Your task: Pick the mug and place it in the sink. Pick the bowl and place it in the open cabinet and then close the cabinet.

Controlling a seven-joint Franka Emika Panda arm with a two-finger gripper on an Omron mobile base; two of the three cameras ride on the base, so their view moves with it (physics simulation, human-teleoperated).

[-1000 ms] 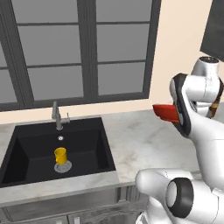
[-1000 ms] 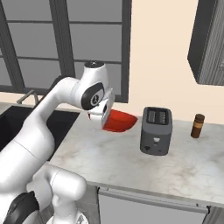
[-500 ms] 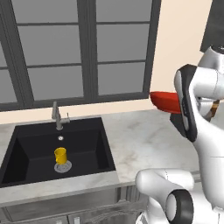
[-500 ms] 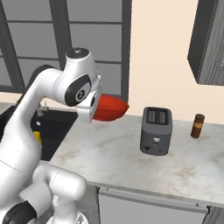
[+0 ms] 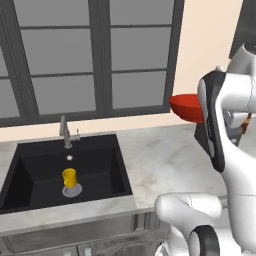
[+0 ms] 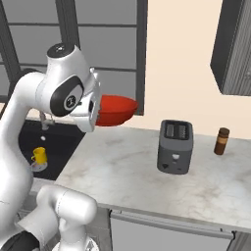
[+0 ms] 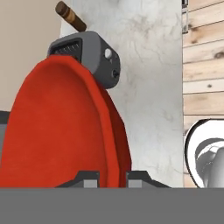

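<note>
A: Nearest first — what's at the jaws (image 7: 111, 175)?

B: Two dark tips at the bottom of the hand view, set narrow on the rim of the glossy red shallow round bowl (image 7: 65, 127); rim runs up between them; so they're holding the bowl. Bowl seen from above there, tilted w/ the hand.

A: And from the base cams?

B: Right base view: bowl (image 6: 115, 110) sticks out from the white hand, up in the air above the pale marbled table (image 6: 147, 176); not touching it. Left base view: bowl (image 5: 186, 106) partly hidden behind the white arm link; only its left part shows.

A: Next out?

B: Dark grey two-slot toaster (image 6: 174, 146) stands on the table, right of the bowl & lower; near but apart. In the hand view the toaster (image 7: 94, 54) sits just beyond the bowl's rim. Further right, small brown bottle w/ dark cap (image 6: 221, 141), upright, well apart from the toaster; hand view shows it too (image 7: 71, 16).

A: Mug?

B: Small plain yellow mug (image 5: 69, 177) upright in the large black rectangular sink basin (image 5: 30, 170), at the round silver drain; handle side can't tell. Grey metal faucet (image 5: 65, 132) at the basin's back edge. Right base view: mug (image 6: 38, 156) low left, past the arm.

A: Farthest?

B: Dark-framed window panes (image 5: 100, 55) behind the sink; grey-brown wood-grain upper wall cabinet (image 6: 234, 46) top right, above the bottle; whether its door's open — can't tell.
</note>
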